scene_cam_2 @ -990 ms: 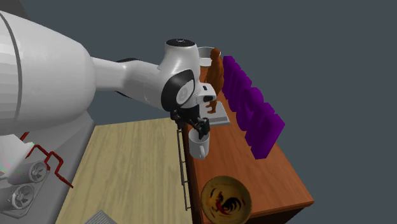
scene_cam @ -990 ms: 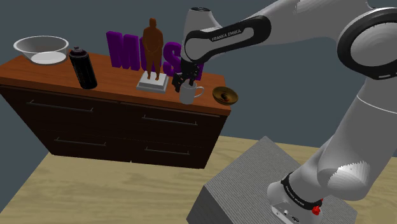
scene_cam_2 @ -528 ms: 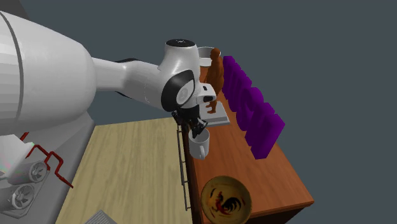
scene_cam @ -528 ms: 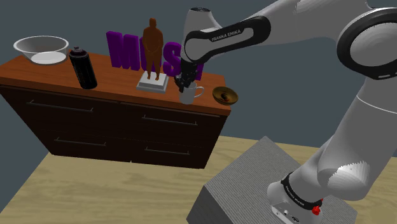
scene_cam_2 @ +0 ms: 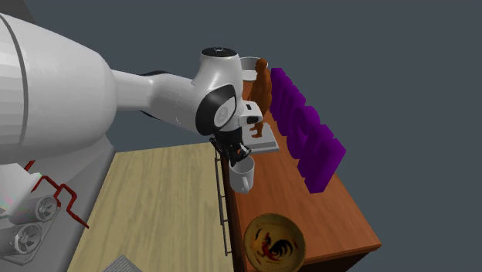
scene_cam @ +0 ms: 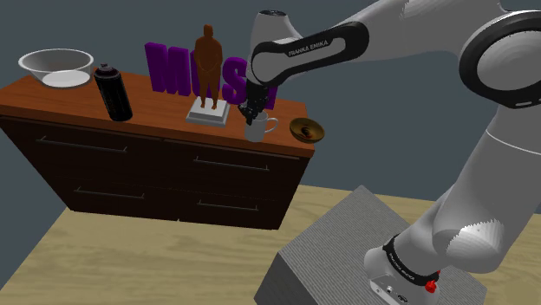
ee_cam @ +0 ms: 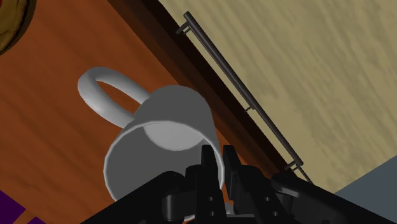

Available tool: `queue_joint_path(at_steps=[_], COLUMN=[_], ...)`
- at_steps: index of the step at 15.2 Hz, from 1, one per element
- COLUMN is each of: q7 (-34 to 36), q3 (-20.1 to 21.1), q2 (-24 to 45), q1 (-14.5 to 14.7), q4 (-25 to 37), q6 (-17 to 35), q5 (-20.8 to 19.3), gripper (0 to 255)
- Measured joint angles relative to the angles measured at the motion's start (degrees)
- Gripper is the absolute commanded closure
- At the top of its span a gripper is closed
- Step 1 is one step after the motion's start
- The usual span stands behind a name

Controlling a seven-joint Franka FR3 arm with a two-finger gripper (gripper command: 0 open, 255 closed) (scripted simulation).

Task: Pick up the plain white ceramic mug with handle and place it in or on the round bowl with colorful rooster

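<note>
So where are we on this one: basically at the grab, nothing moved over yet. The all-black two-finger gripper [ee_cam: 217, 168] is down on the plain white mug with a loop handle [ee_cam: 159, 137], and in the wrist view its two fingers are pinched on the mug's wall at the rim, one inside and one outside. Looks like a real clamp to me, not just hovering around it.

The mug sits upright on the dark wooden dresser with the reddish-brown top [scene_cam: 156, 108], right by the front edge. It's between the white base of the brown human figurine [scene_cam: 206, 65] and the round brown bowl with a colourful rooster painted inside [scene_cam_2: 274, 241]. I can't see any gap under it, so I'd call it not lifted.

The bowl is near the dresser's end corner, close to the mug but not touching, and there's nothing in it. The mug's handle points roughly that way.

What's left: lift, carry it along the front edge toward that corner, lower it into the bowl, let go. A rim pinch could let the mug tilt, I'd guess.
</note>
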Motion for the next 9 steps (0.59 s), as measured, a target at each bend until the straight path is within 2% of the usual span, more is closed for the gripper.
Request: queue_joint_path(at_steps=[9], q7=[-0.4], q3=[0.1], q2=[-2.2], q1=[-0.1], q4=[3.0], q6=[-5.2], q5=[0.4], gripper=[255])
